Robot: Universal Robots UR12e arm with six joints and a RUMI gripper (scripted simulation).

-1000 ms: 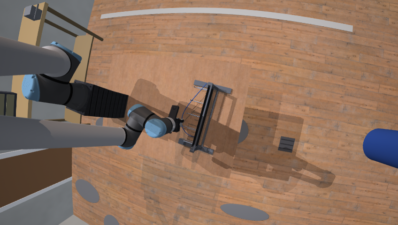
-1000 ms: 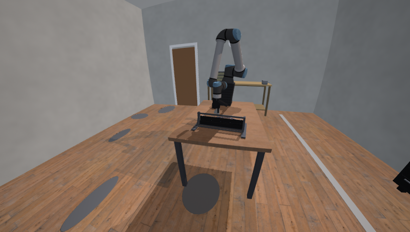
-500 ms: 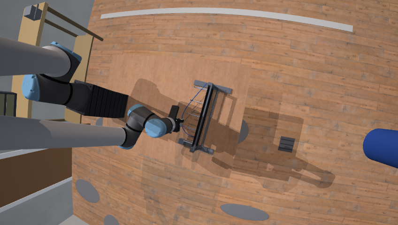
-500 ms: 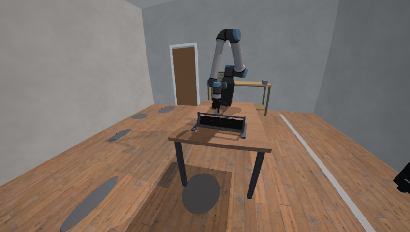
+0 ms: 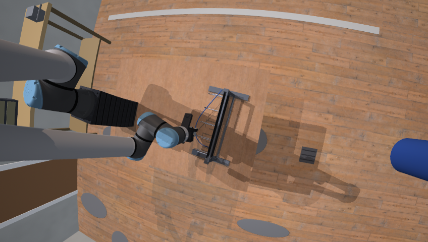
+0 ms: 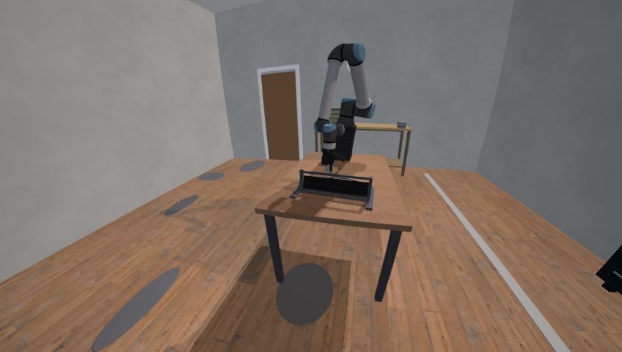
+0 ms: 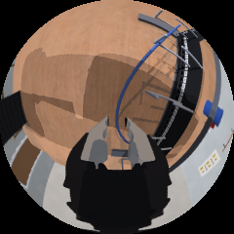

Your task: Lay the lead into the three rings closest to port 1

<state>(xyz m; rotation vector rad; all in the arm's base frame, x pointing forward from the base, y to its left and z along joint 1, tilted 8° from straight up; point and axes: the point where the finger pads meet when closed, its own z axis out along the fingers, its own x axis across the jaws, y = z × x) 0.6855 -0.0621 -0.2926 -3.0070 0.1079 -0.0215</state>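
The rack (image 5: 221, 119) (image 6: 335, 185) (image 7: 195, 80) stands upright on the table. Several steel rings stick out from its port side, among them one ring (image 5: 209, 123) near the middle. The blue lead (image 5: 200, 115) (image 7: 128, 82) bows out in front of the rings, from near the port 22 end to the port 1 end. It crosses the outer end of the second ring from port 1 (image 5: 212, 109); whether it lies inside any ring cannot be told. My gripper (image 5: 195, 130) (image 6: 329, 170) (image 7: 116, 117) is slightly open, with the lead passing between its fingertips. The plug is hidden.
The rack's grey feet (image 5: 199, 153) (image 7: 155, 21) spread out at both ends on the wooden table (image 5: 135, 71) (image 6: 379, 218). A wooden bench (image 6: 383, 127) stands behind the arm. A blue cylinder (image 5: 411, 159) is at the far right.
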